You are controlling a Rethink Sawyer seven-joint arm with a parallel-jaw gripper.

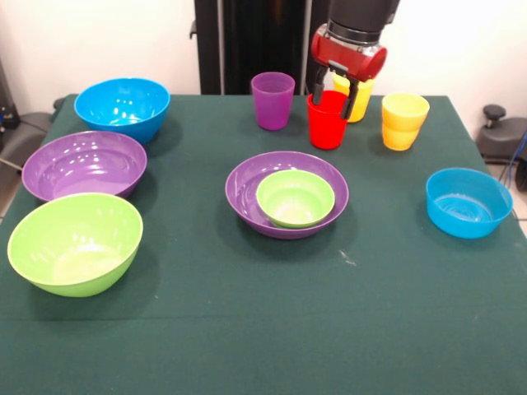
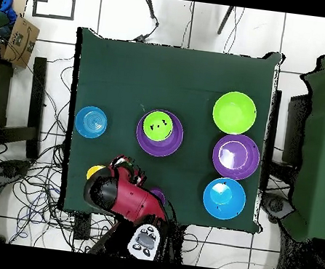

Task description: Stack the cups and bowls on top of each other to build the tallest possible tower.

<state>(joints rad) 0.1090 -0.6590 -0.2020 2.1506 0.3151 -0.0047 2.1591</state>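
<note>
In the front view the gripper (image 1: 336, 92) hung at the upper centre of the frame, right over the red cup (image 1: 328, 121), with one dark finger inside the cup's mouth and the other reaching down outside its right rim, so the jaws stood fully open about the cup's wall; they did not yet grip it. The cup stood upright on the green table (image 1: 247, 329). Just left of it was the purple cup (image 1: 272, 99), behind the gripper a yellow cup (image 1: 356, 97) partly hidden, and to the right another yellow cup (image 1: 403, 121). The tower so far was only two pieces: a large purple bowl (image 1: 247, 193) at the middle of the frame with the small green bowl (image 1: 295, 197) sitting inside it. At the left stood the large blue bowl (image 1: 122, 107), a second large purple bowl (image 1: 84, 164) and the large lime bowl (image 1: 74, 243); the small blue bowl (image 1: 468, 202) sat alone at the right. In the overhead view the arm covered the cups at the lower left, and the nested bowls lay at the centre. The step in hand looked like picking up the red cup. The next move would call for a firm closing on the wall, a straight lift clear of the neighbouring cups, and a carry down the frame to set the cup into the small green bowl.
</note>
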